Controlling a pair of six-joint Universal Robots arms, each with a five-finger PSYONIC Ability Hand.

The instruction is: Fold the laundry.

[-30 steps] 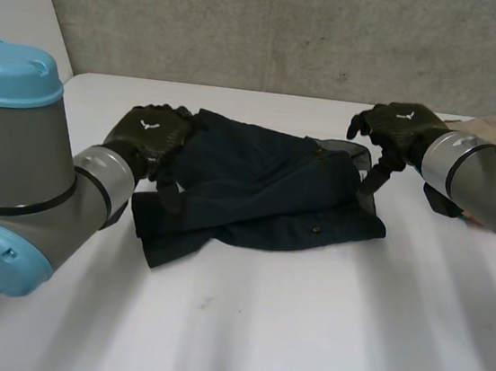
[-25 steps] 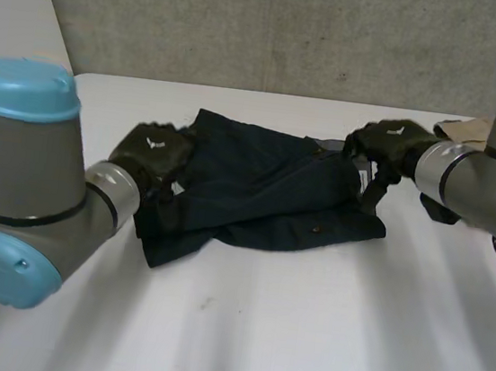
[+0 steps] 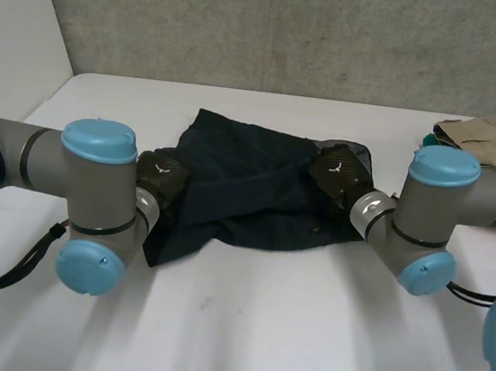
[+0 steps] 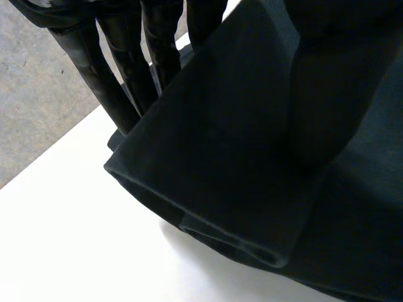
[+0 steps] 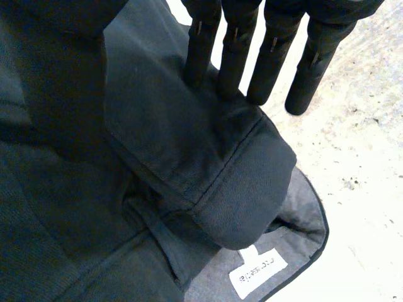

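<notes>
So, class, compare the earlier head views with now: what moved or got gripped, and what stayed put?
The left robot hand slid towards the robot along the left end of the dark garment; the right robot hand dropped onto its right end. Neither pinches cloth between thumb and fingers yet. The garment stayed where it lay.

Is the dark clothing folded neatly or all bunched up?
Bunched, half folded: the dark garment lies doubled over itself, its grey lining and label turned out.
</notes>
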